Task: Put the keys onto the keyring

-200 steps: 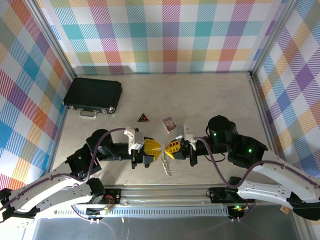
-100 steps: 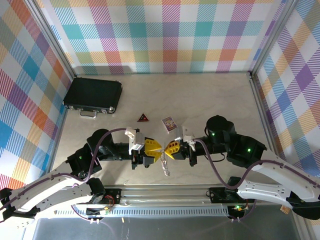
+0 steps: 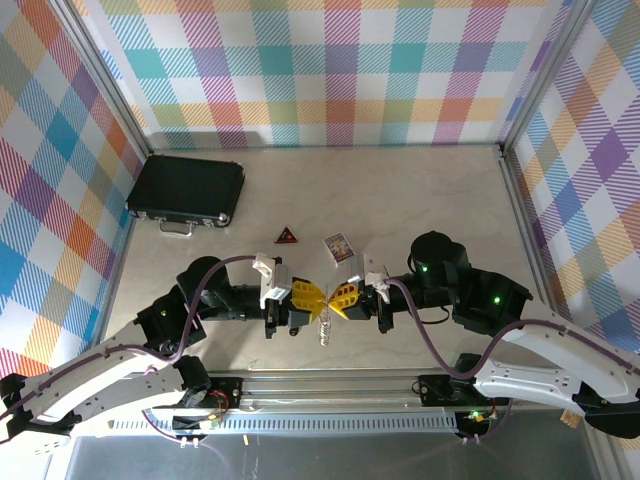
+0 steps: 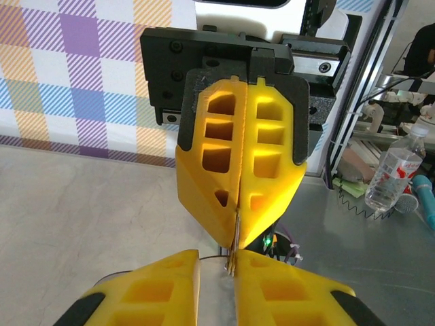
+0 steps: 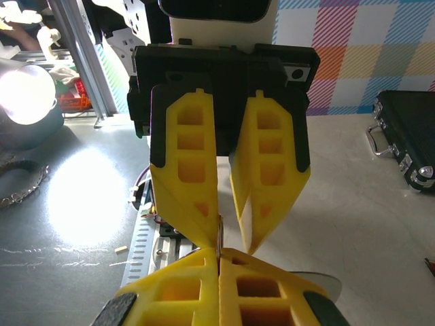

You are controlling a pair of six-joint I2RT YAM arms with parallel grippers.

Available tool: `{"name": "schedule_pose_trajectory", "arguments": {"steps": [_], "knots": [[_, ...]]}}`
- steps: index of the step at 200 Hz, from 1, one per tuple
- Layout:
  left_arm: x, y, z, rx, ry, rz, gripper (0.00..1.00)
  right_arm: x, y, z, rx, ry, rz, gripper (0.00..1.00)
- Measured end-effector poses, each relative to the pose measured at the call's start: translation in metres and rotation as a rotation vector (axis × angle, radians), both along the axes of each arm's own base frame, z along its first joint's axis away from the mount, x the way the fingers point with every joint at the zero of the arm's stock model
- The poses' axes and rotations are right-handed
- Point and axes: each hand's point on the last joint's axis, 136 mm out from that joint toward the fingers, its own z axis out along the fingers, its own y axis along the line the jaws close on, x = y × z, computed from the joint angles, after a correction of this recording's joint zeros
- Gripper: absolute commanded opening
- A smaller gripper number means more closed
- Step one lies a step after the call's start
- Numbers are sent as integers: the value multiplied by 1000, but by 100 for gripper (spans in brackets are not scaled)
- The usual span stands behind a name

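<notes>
I judge this the threading step, at the middle of the bench [image 3: 420,190]; my right end effector [image 3: 334,298] is clenched on the keyring [image 3: 323,330], which dangles toward six o'clock; the left end effector [image 3: 316,297], at its nine o'clock, shows a slim gap; I cannot tell whether it grips a key; next needs fine alignment.

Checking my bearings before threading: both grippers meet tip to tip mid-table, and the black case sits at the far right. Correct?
Not quite: the top external view shows the black case at the far left, not right. The left gripper and right gripper do meet tip to tip mid-table.
</notes>
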Motion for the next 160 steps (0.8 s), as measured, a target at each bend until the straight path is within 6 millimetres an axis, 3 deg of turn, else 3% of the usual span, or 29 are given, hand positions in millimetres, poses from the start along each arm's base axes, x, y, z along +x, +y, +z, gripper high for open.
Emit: {"name": "schedule_pose_trajectory", "arguments": {"steps": [46,97,140,160], "knots": [[-2,0,0,0,4,-11,10,1,1,-1,-4,-1,-6,0],[-2,0,0,-1,12,-12,17,-1,2,-1,-5,-2,1,0],[-3,0,1,-3,16,-19,1,-1,2,-2,-7,-4,0,0],[-3,0,1,-3,16,-18,0,0,2,-2,-7,-5,-1,0]]}}
